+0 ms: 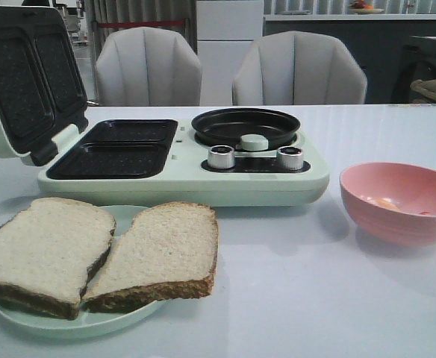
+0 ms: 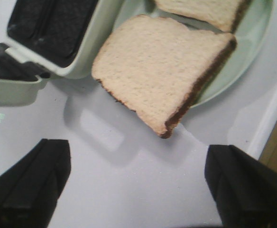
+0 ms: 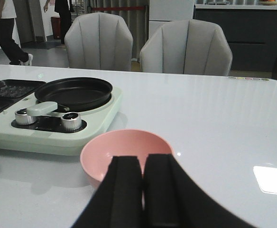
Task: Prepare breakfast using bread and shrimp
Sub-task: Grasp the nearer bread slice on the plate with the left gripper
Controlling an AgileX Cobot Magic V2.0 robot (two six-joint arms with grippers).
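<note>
The left gripper [image 2: 137,190] hangs spread wide over the table beside two bread slices [image 1: 98,253] on a pale green plate [image 1: 91,322]. The right gripper [image 3: 142,190], fingers slightly apart, sits before the pink bowl [image 1: 399,201], where shrimp [image 1: 386,201] lie.

Two slices of bread [image 1: 98,253] lie side by side, edges touching, on a pale green plate [image 1: 91,322] at the near left of the white worktop [image 1: 315,298]. Just behind stands a mint-green breakfast maker [image 1: 184,175], lid [image 1: 27,78] open, round black pan [image 1: 245,127] on its right half. A pink bowl [image 1: 399,201] sits to its right, small orange bits inside.
</note>
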